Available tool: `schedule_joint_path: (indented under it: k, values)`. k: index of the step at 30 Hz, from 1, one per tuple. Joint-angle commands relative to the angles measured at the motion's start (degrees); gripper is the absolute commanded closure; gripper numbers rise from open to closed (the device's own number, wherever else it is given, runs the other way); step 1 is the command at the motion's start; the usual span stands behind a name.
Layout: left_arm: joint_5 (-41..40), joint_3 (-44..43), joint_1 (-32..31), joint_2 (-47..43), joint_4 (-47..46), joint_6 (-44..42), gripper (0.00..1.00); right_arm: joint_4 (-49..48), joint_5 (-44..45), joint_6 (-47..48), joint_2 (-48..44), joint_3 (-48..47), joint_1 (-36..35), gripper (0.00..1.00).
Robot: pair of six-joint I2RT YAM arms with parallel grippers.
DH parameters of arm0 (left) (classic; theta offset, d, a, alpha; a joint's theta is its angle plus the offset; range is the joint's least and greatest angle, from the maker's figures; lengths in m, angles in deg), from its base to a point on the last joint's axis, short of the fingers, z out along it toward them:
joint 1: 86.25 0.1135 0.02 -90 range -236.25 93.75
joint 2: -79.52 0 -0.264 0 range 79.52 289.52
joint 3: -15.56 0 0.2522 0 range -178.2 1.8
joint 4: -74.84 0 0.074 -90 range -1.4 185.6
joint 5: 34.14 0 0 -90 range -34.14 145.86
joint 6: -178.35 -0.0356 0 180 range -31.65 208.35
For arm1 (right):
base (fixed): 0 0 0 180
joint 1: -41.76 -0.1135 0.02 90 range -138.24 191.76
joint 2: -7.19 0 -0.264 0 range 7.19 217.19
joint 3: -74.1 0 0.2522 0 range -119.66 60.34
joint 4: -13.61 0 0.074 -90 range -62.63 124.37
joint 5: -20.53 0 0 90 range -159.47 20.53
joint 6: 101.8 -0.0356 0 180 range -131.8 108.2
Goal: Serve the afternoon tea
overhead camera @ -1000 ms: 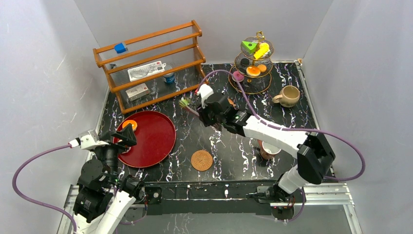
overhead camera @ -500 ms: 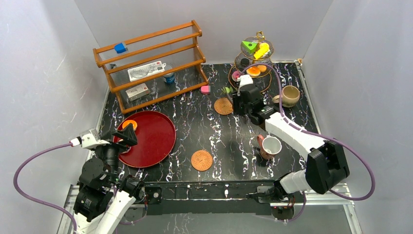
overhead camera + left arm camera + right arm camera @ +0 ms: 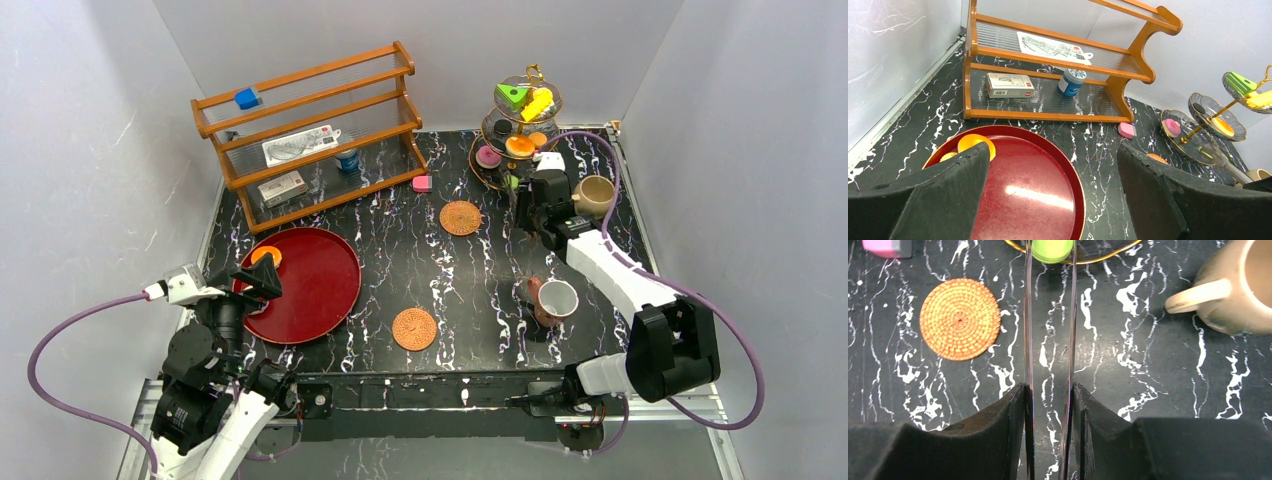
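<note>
My right gripper [image 3: 533,205] [image 3: 1048,387] is shut on thin metal tongs [image 3: 1027,330] whose green end [image 3: 1050,249] reaches the rim of the gold tiered stand [image 3: 545,178]. The stand carries a pink donut [image 3: 488,156], orange cookies [image 3: 520,146], a black disc [image 3: 502,127], a green wedge [image 3: 513,95] and a yellow piece [image 3: 538,103]. The beige mug [image 3: 597,196] [image 3: 1243,285] stands just right of the tongs, a woven coaster [image 3: 460,217] [image 3: 960,319] to their left. Near me are the pinkish-brown cup [image 3: 554,300] and another coaster [image 3: 414,328]. My left gripper [image 3: 258,282] [image 3: 1050,150] hangs open over the red tray [image 3: 325,290], beside an orange cookie [image 3: 266,256] [image 3: 977,145].
A wooden shelf [image 3: 310,135] at the back left holds white boxes, a blue can and a blue cube [image 3: 247,98]. A pink block [image 3: 422,183] lies on the black marble table by the shelf's foot. White walls close in the table on three sides.
My right arm has swung from the table's middle to the right, carrying the tongs to the stand and the mug. The left arm has not moved.
</note>
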Motion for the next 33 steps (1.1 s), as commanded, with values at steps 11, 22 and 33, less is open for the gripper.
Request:
schedule_joint_path:
  k: [11, 22, 33]
  values:
    - [-1.58, 0.19, -0.19, 0.53, -0.74, 0.34, 0.05, -8.09, -1.14, -2.41, 3.43, -0.88, 7.5, 0.57]
    - [-1.91, -0.11, -0.19, 0.67, -0.32, 0.56, 0.05, -16.16, -4.22, -2.36, 7.93, 0.18, 11.76, 0.57]
    - [-0.87, 0.06, -0.19, 1.29, -0.78, 0.29, 0.05, -23.83, -7.48, -0.94, 15.63, -2.58, 13.31, 0.56]
